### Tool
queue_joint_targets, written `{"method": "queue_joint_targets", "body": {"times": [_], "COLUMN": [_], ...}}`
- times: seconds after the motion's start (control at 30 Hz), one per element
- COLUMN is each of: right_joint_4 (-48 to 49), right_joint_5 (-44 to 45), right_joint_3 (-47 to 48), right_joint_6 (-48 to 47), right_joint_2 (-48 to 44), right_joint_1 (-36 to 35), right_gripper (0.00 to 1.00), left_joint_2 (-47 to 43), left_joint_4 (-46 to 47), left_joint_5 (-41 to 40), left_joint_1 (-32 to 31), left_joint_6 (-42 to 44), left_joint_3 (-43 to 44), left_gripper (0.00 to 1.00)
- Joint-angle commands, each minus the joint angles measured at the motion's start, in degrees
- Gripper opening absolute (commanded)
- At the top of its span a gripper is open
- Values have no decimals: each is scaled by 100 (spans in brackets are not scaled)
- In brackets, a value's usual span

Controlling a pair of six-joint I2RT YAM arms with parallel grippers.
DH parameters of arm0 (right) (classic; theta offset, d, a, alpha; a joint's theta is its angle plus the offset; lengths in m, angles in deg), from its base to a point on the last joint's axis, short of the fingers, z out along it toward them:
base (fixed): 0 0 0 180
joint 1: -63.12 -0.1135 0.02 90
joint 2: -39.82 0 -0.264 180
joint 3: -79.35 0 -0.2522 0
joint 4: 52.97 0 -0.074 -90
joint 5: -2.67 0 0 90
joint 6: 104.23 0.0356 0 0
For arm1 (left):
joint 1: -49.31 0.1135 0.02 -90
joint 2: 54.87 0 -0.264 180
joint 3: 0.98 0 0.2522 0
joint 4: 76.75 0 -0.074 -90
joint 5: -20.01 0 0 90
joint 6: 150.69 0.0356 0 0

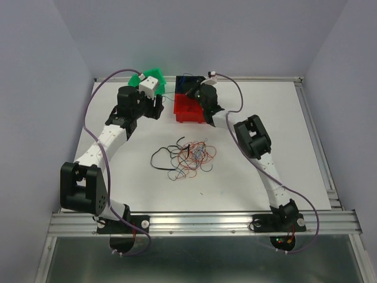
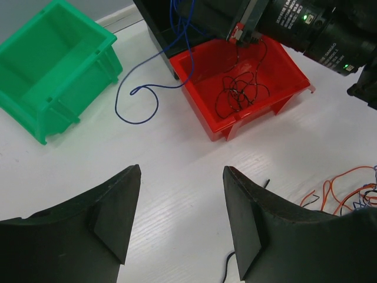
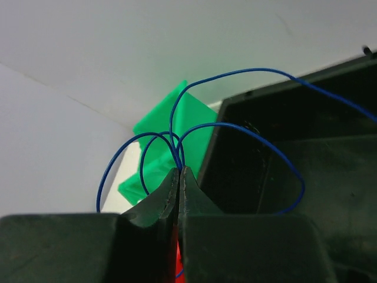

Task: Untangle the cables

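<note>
Table: a flat white tabletop (image 1: 283, 147) carries everything; clock directions are read on the top view, with 12 at the far edge.
Green bin: an open green plastic bin (image 1: 154, 76) sits at 11 o'clock by the far edge, well apart from the red one.
Red bin: an open red plastic bin (image 2: 203, 103) stands at 12 o'clock, with a loose coil of thin dark wires (image 2: 241, 91) lying inside it.
Black bin: a black plastic bin (image 3: 283, 165) stands just behind the red bin, further toward 12.
Cables: the tangled bundle of hair-thin cables (image 1: 188, 156), red, black, blue and orange, lies flat near the table's middle, with no gripper touching it.
Blue wire: a thin dark blue wire (image 2: 138, 97) loops on the table between the green and red bins and rises toward the black bin.
Left gripper: the left gripper (image 2: 181, 177) hovers at 11 o'clock of the bundle, fingers apart and holding nothing.
Right gripper: the right gripper (image 3: 178, 174) hangs over the bins at 12 o'clock, jaws pressed together on the blue wire's loops.
</note>
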State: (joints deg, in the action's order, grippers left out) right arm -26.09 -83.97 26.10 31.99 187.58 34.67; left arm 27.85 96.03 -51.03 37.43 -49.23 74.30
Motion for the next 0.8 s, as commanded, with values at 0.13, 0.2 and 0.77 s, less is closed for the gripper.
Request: {"method": "queue_joint_targets", "body": {"times": [0.13,0.2,0.77], "right_joint_4": [-327,-617,-3370], "right_joint_5": [1587,1860,1853], "right_joint_3": [-488,-357,1903], "right_joint_6": [273,344,-860], "right_joint_2": [-600,-600,-63], "right_joint_1": [6,15,129], "right_gripper": [1,1,1], "left_joint_2": [7,51,604], "left_joint_4": [110,101,-153], "left_joint_5": [-112,-121,63], "left_joint_1": [37,36,28], "left_joint_6": [-57,-48,-4], "left_joint_3": [264,282,580], "left_gripper": [69,69,70]}}
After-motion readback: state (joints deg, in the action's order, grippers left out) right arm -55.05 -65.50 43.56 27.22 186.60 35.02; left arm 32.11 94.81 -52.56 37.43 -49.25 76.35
